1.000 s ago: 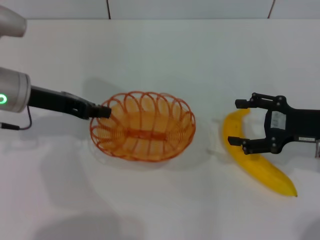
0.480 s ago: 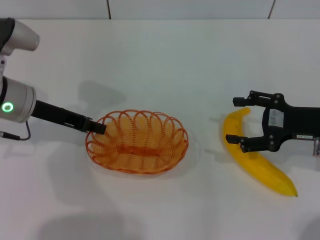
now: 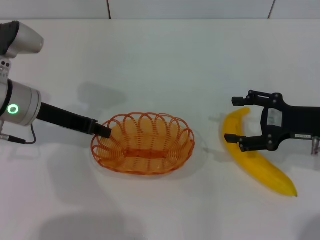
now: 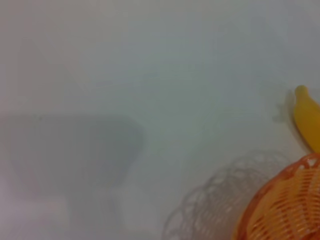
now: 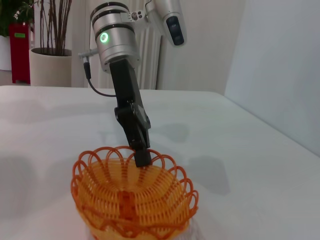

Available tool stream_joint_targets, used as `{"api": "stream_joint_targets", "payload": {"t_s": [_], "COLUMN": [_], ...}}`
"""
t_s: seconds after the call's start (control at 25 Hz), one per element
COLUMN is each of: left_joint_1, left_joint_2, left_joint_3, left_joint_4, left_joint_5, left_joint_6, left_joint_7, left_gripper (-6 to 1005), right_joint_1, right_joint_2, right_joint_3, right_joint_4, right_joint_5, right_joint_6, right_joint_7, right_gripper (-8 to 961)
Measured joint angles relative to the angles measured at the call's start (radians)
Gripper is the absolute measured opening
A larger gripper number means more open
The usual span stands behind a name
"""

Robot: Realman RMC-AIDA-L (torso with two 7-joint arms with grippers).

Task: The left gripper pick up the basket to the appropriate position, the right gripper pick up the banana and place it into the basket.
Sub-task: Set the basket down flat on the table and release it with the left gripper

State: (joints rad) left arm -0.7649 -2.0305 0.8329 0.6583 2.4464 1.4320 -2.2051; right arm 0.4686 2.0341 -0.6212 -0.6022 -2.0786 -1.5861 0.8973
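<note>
The left gripper (image 3: 103,131) is a slim black claw on a black forearm, joined to a silver-grey cylindrical housing marked by 1 glowing green ring, with a thin black cable looped beneath. The right gripper (image 3: 236,119) is black, with 2 open-frame fingers and a small white label.

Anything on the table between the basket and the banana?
Nothing: in the head view, only bare white table separates the basket from the banana.

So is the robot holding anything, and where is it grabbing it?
The left pincer pinches the basket by its rim. The right pincer is open around the banana, not gripping it.
</note>
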Motion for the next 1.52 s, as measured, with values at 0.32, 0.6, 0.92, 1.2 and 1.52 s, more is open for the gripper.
{"api": "stream_joint_targets", "payload": {"t_s": [0.32,0.6,0.92,1.2,1.52], "left_joint_1": [0.001,0.004,0.006,0.004,0.004], "left_joint_2": [0.001,0.001,0.001,0.0,0.0], "left_joint_3": [-0.009,-0.009,-0.002,0.001,0.003], "left_joint_4": [-0.002,-0.002,-0.002,-0.002,-0.002], "left_joint_5": [-0.004,-0.013,-0.015,-0.015,-0.014], "left_joint_6": [-0.001,-0.001,0.002,0.025,0.05], "left_joint_7": [0.0,-0.001,0.001,0.011,0.027], "left_gripper": [145,182,225,296,372], "right_joint_1": [0.007,0.007,0.007,0.007,0.005], "right_joint_2": [0.0,0.0,0.0,0.0,0.0], "right_joint_3": [0.0,0.0,0.0,0.0,0.0], "right_joint_4": [0.009,0.014,0.013,0.013,0.013], "right_joint_5": [0.0,0.0,0.0,0.0,0.0], "right_joint_6": [0.0,0.0,0.0,0.0,0.0], "right_joint_7": [0.0,-0.002,-0.001,-0.001,0.0], "right_gripper": [893,893,894,894,894]}}
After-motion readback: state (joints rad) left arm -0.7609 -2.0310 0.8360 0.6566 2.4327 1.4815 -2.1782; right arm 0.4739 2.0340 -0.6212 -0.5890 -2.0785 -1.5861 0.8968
